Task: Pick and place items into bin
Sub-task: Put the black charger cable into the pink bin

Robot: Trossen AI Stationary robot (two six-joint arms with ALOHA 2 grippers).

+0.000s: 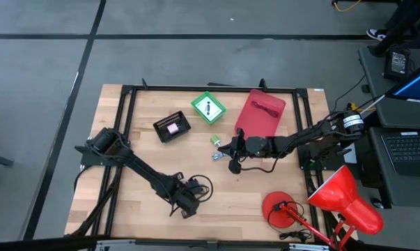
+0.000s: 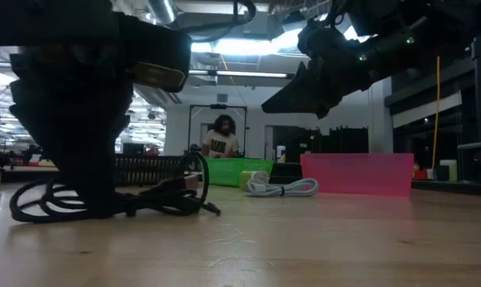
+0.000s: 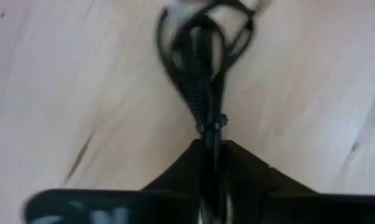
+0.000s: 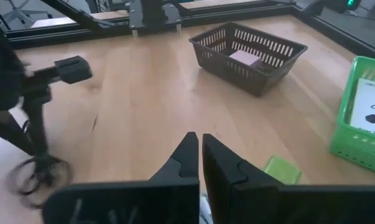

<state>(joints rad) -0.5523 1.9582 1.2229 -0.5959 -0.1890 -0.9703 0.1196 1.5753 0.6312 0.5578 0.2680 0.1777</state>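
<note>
Near the counter's front edge, the left hand [image 1: 187, 203] pinches the coiled black cable [image 1: 198, 187] — the pickup step. Next: lift and carry it to a bin. The right hand [image 1: 232, 148], pressed together, hovers mid-counter.

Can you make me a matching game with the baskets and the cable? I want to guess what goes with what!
Things:
1. black basket
2. green basket
3. pink bin
4. black cable

Goes with:
A. a red cable inside
B. pinched by the left gripper
C. a pink piece inside
D. a white card inside

Pairs: 1-C, 2-D, 3-A, 4-B
</note>
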